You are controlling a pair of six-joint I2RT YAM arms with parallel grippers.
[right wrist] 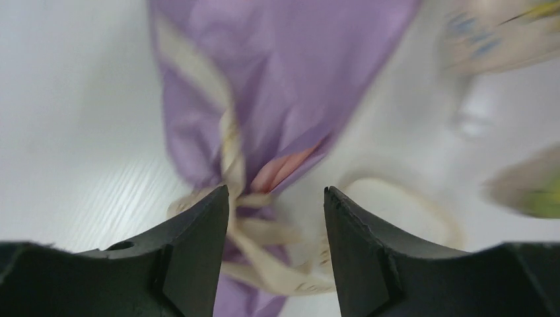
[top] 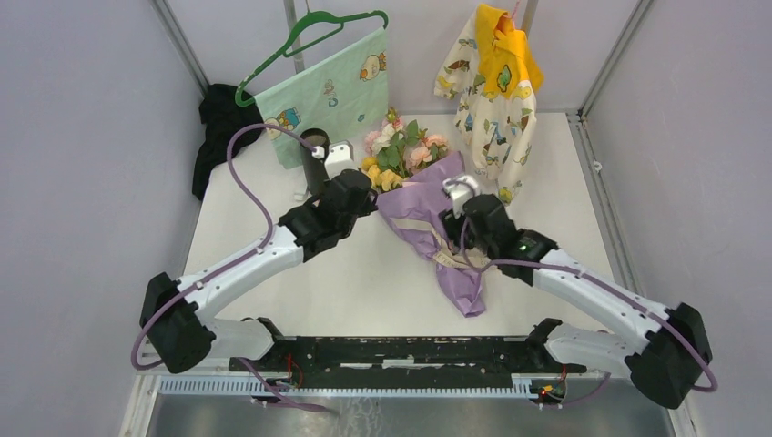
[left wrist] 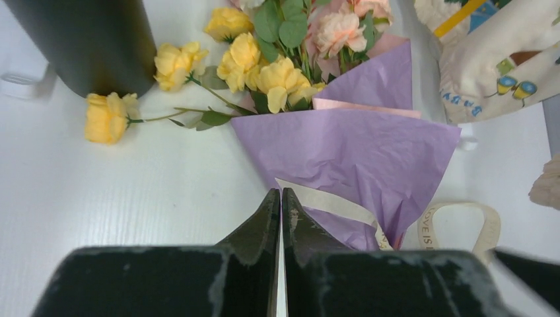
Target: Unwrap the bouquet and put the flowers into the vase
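The bouquet [top: 428, 218] lies on the white table in lilac paper [left wrist: 350, 145], and its beige ribbon [left wrist: 330, 205] is loose around the wrap. The flowers [top: 401, 150] fan out at its far end: yellow roses [left wrist: 264, 66] and pink ones [left wrist: 337, 33]. One yellow rose [left wrist: 105, 117] lies on the table beside the black vase [left wrist: 86, 39], which stands upright [top: 316, 159]. My left gripper [left wrist: 281, 193] is shut, its tips in the air well above the table, clear of the wrap and the ribbon. My right gripper [right wrist: 276, 191] is open over the ribbon knot [right wrist: 264, 231].
A green patterned cloth on a green hanger [top: 328, 86] hangs behind the vase. A cream and yellow child's garment [top: 496, 91] hangs at the back right, close to the bouquet. A black cloth bundle [top: 218, 127] sits at the back left corner.
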